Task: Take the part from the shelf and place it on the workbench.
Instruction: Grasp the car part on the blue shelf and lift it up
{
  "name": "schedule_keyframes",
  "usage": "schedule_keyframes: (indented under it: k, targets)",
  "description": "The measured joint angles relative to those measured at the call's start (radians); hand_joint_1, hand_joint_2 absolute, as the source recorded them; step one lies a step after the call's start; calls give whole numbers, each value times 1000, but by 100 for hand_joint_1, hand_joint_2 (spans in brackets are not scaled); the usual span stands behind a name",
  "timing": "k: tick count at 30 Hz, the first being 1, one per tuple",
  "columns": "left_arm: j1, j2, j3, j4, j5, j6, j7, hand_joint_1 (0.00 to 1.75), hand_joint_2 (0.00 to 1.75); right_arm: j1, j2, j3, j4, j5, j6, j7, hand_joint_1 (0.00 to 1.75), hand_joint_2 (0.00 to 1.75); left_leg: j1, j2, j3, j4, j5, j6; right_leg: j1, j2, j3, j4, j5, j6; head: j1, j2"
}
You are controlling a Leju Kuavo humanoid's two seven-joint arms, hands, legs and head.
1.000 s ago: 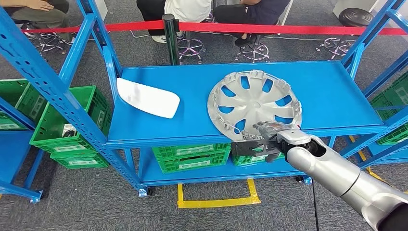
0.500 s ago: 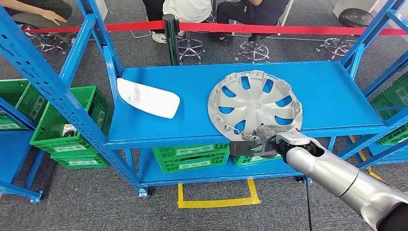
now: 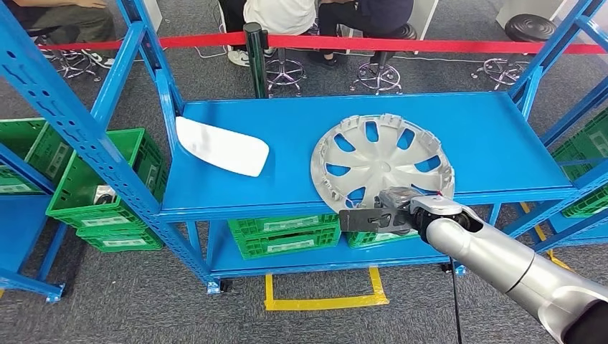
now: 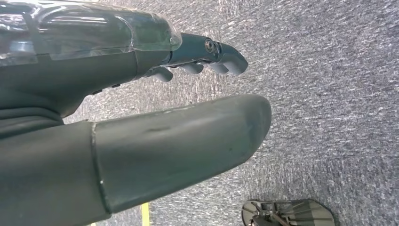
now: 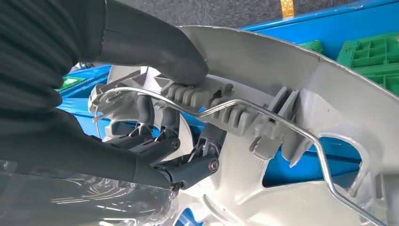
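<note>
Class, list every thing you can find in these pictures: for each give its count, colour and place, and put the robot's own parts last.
hubcap: one, silver, on the blue shelf, near its front edge, to the right.
white panel: one, white, flat on the same shelf, to the left.
shelf rack: one, blue, in front of the robot.
crates: several, green, on the lower level and at both sides.
barrier tape: one, red, behind the rack, on a black post.
stools: several, chrome-based, beyond the tape, some with seated people.
floor marking: yellow, on the grey carpet below the rack.
right robot hand: one, dark grey, gripping the hubcap's near rim.
left robot hand: one, dark grey, over the carpet, holding nothing.
</note>
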Motion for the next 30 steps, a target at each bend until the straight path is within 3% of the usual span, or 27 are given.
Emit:
schedule_keyframes:
  k: [13,15,17,23,26,30]
  targets:
    - [0,0,3,0,1,3,-4,0,0,4,-12,13,-12,-1,-34,-9,175,175,0,0,2,0,0,0,0,0,3,0,0,0,0,0]
    - [0,0,10,0,1,5,-5,0,0,18,-15,13,-21,-12,-117,-41,175,175,0,0,2,0,0,0,0,0,3,0,0,0,0,0]
    - [0,0,19,0,2,9,-6,0,0,42,-15,-1,-35,-48,-261,-110,175,175,0,0,2,0,0,0,0,0,3,0,0,0,0,0]
    - [1,-1,43,0,-1,22,-17,0,0,161,5,-160,-171,-292,-676,-427,175,175,0,0,0,0,0,0,0,-4,3,0,-1,0,0,0]
    - [1,-1,50,0,-2,27,-34,0,0,234,31,-269,-297,-415,-766,-560,175,175,1,1,0,0,0,0,0,-6,2,0,-2,0,-1,0]
    - [1,-1,58,0,-2,35,-65,0,0,297,58,-376,-452,-476,-802,-638,175,175,1,1,0,0,0,0,1,-6,2,0,-3,-1,-1,0]
